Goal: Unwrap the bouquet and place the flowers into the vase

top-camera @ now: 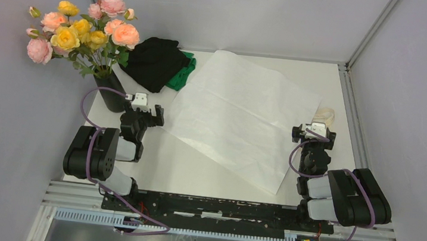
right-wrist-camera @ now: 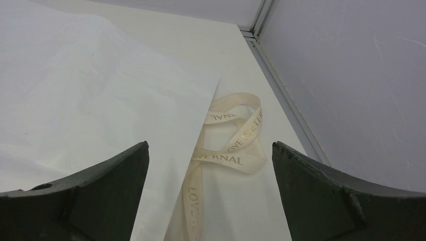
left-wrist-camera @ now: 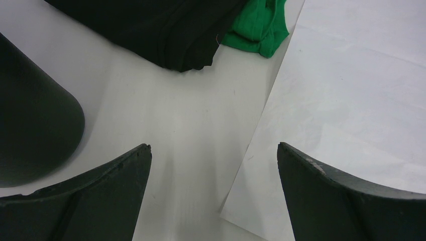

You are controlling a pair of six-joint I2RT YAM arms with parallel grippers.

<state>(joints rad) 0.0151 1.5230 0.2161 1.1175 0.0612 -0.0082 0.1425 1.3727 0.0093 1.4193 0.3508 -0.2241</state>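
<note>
Closest to you are the left gripper's [left-wrist-camera: 213,150] two dark fingers [left-wrist-camera: 100,201], spread as wide as they go, with only bare table [left-wrist-camera: 176,125] and a corner of the paper sheet between them. It has hold of nothing. The vase [left-wrist-camera: 35,135] stands upright just off its left finger, near but apart. The flowers [top-camera: 83,23] stand in the vase, heads fanned out above the rim (the stems vanish into the black tube, so you can't tell how deep they sit). Your right gripper [right-wrist-camera: 211,145] is just as wide open and just as empty, low over the table.

I'd judge the task to be at its end. The paper sheet [top-camera: 241,114] lies flat and unfolded, with one edge running ahead of the left gripper's right finger and another ahead of the right gripper's left finger. The ribbon [right-wrist-camera: 233,135] lies loose just ahead of the right gripper, right against the sheet's edge.

Nothing is left for you to grasp. If you move at all, the call is to draw both arms back. Bring the left one straight back so its left finger doesn't clip the vase, which looks top-heavy with blooms.

The black-and-green cloth heap [top-camera: 157,61] sits farther ahead of the left gripper, beside the vase. It blocks nothing.
</note>
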